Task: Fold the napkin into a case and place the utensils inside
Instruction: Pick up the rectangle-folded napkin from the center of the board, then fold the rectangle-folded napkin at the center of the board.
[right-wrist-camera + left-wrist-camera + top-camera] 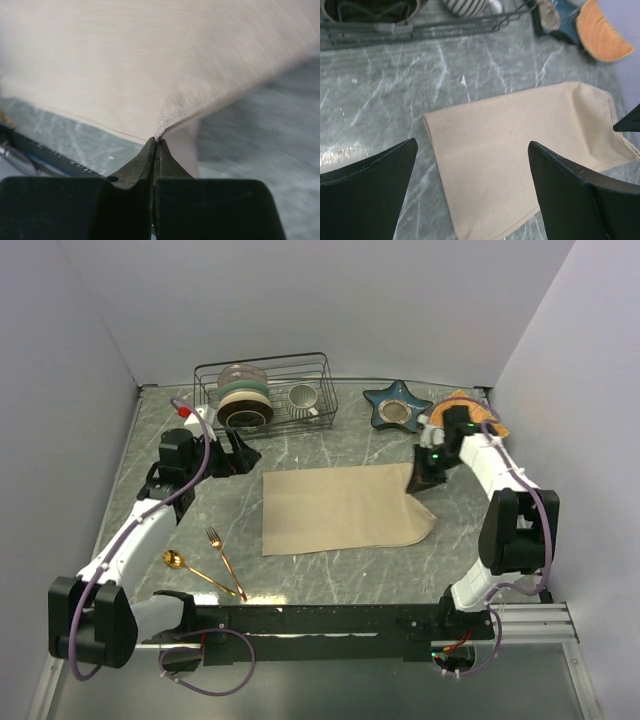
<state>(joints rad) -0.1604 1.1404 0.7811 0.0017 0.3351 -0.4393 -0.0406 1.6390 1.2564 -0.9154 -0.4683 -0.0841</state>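
The beige napkin (340, 510) lies spread on the marble table (330, 445) as a wide rectangle. My right gripper (421, 480) is shut on the middle of its right edge and lifts that edge off the table. My left gripper (240, 454) hovers open just beyond the napkin's far left corner (427, 120), touching nothing. The gold spoon (190, 566) and gold fork (226, 563) lie side by side near the front left, apart from the napkin. No case is in view.
A wire dish rack (265, 390) with bowls and a striped mug stands at the back. A blue star-shaped dish (397, 405) and an orange woven mat (478, 410) sit at the back right, behind my right arm.
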